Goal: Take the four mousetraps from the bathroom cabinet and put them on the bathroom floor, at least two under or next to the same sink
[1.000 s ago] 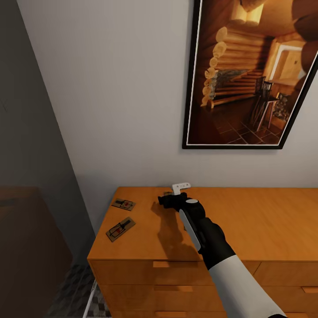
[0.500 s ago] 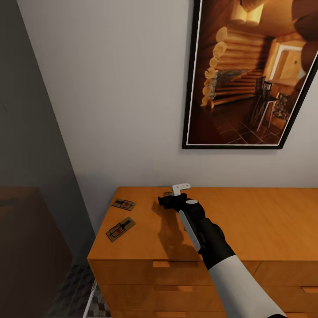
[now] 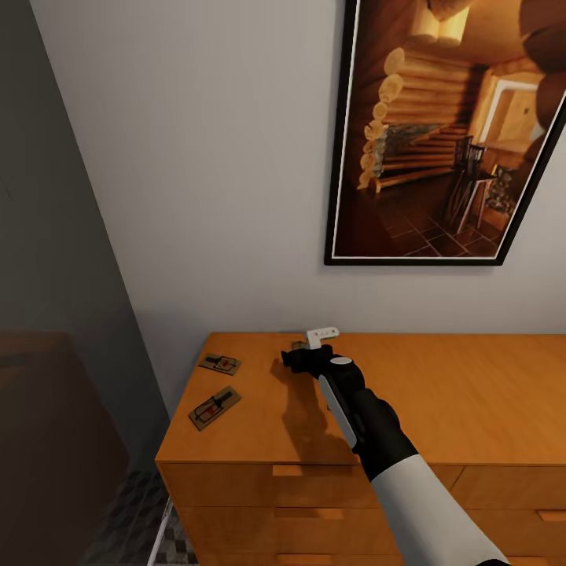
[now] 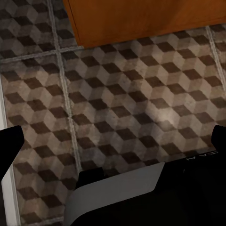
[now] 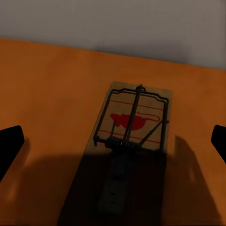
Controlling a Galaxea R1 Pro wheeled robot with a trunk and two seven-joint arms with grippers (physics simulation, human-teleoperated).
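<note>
From the head, two mousetraps (image 3: 221,363) (image 3: 214,407) lay on the cabinet (image 3: 440,409) surface's left end, the right gripper (image 3: 303,356) near its back edge. The left wrist faced bathroom floor (image 4: 117,108), its fingers open. The right wrist's fingers (image 5: 9,146) stood open around a third mousetrap (image 5: 134,122).

Framed log-cabin picture (image 3: 448,134) on a pale grey wall (image 3: 204,157) — dark brown furniture (image 3: 47,440) at left

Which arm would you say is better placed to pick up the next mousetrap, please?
Right: its open gripper hovers over a mousetrap on the cabinet, while the left wrist camera faces the bathroom floor.
</note>
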